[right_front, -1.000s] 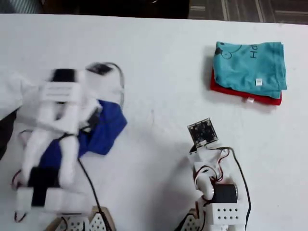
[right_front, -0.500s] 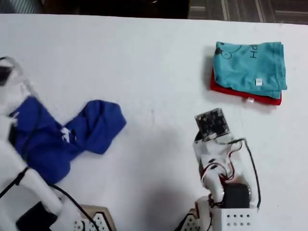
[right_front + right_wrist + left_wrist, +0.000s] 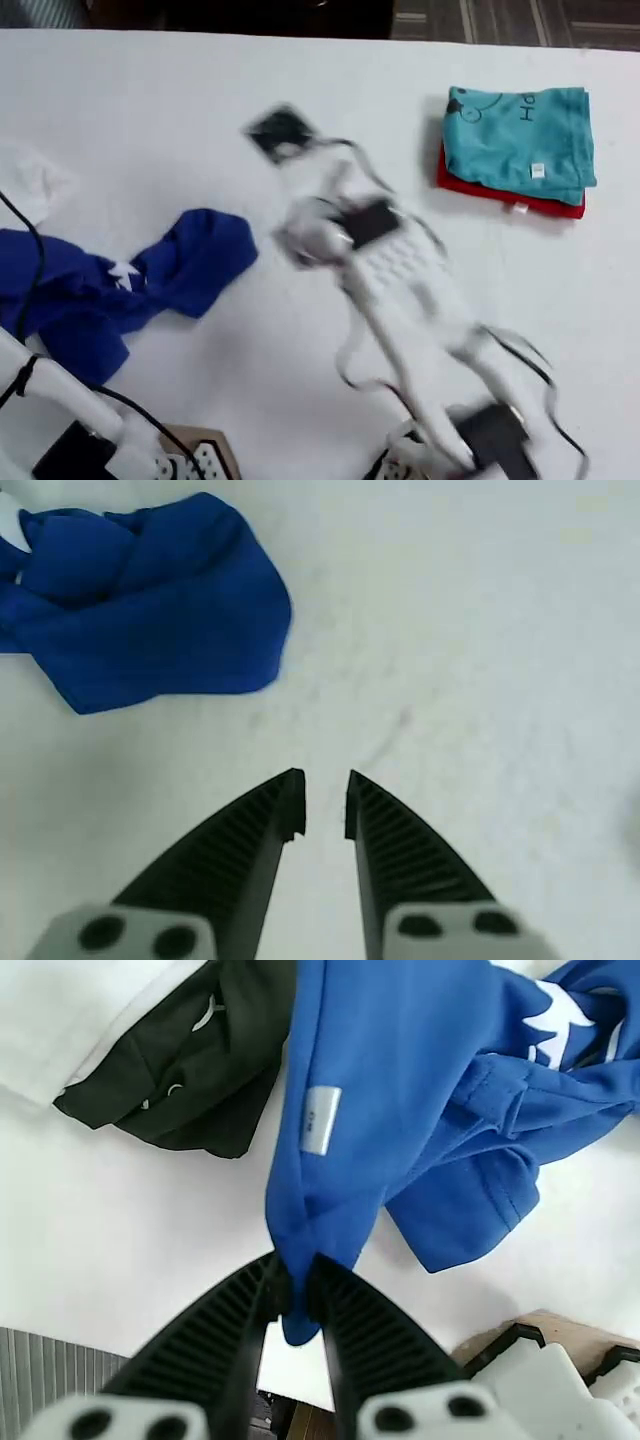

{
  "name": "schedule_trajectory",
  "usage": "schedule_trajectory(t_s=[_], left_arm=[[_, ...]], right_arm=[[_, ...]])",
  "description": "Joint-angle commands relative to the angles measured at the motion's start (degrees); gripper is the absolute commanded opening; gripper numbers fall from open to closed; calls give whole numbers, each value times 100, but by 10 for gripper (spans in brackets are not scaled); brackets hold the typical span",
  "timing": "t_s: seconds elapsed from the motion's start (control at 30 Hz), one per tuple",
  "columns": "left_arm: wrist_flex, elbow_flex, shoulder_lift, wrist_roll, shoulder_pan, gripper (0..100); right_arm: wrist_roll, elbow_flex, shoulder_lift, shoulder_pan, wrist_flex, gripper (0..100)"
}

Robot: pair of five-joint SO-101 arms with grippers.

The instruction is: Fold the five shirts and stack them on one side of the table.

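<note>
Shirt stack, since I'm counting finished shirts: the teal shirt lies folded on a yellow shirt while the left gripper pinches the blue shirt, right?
Not quite. The high view shows the shirt under the teal shirt is a red shirt, not yellow. The left gripper is indeed shut on the blue shirt.

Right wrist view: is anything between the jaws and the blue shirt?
Nothing. In the right wrist view, only bare table lies between the blue shirt and the right gripper, jaws open.

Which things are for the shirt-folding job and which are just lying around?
For the job: blue shirt, held by the left gripper; teal shirt; red shirt under it; dark shirt; white shirt.
Just lying about: wooden board by the arm bases.
</note>
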Motion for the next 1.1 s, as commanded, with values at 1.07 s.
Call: schedule_trajectory(t_s=[1.07], left_arm=[[105, -233, -202, 35, 70, 25]], right_arm=[[-70, -6673, 6053, -180, 1903, 18]])
